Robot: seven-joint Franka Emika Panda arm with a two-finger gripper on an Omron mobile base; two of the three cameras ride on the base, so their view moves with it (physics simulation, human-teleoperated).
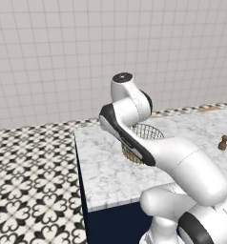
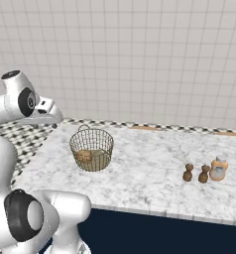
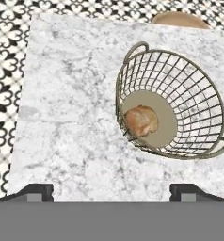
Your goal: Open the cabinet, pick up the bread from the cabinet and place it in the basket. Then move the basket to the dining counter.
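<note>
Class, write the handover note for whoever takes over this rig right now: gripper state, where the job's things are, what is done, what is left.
Gripper: open, holding nothing, above the marble top beside the basket.
Basket: upright on the dining counter, near its left end in the right base view.
Bread: inside the basket, on its beige bottom.
Done: bread in basket, basket on dining counter.
Left: judging by this, nothing except backing the arm away.
</note>
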